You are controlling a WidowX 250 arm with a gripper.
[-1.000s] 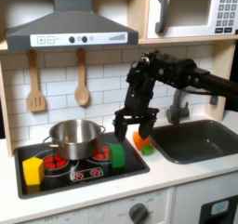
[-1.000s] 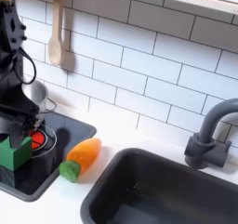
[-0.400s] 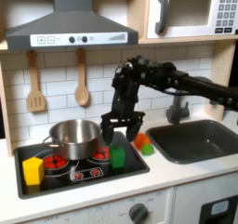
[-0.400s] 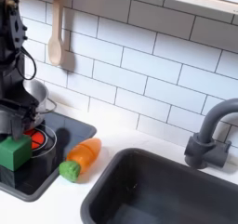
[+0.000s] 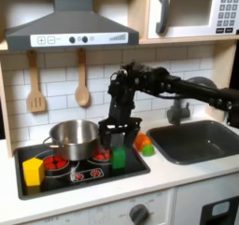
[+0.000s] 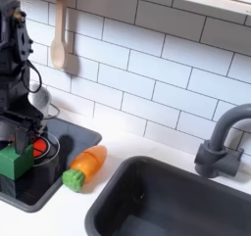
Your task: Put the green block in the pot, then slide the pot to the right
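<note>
Green block [image 5: 118,157] sits upright on the stovetop [image 5: 79,177], just right of the pot [image 5: 75,138] in the first exterior view. Gripper [image 5: 118,140] hangs right above it, jaws spread. I'd drop straight down, centre the block between the fingers, then pinch.

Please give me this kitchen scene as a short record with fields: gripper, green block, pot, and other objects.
gripper: open, directly above the block, fingers on both sides
green block: small bright green rectangular block upright on the black stovetop, not in the pot
pot: shiny round steel pot at the first exterior view's left of the block
other: yellow block; orange-and-green toy carrot beside the sink
</note>
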